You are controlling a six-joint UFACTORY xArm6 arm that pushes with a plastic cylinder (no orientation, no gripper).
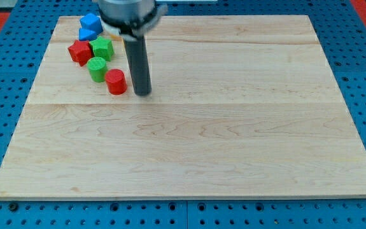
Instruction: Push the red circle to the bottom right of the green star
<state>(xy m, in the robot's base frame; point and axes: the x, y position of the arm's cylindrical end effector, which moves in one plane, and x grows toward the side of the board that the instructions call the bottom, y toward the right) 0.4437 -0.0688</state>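
Note:
The red circle [116,82] stands on the wooden board near the view's top left. My tip [142,93] rests on the board just to the right of it, a small gap apart. A green star [102,48] lies up and to the left of the red circle. A green circle [97,69] sits between them, touching the red circle's upper left. A red star [79,52] lies left of the green star.
Two blue blocks [90,27] lie at the top of the cluster, near the board's top left edge [58,19]. The arm's grey body [130,14] hangs over the board's top edge. Blue pegboard surrounds the board.

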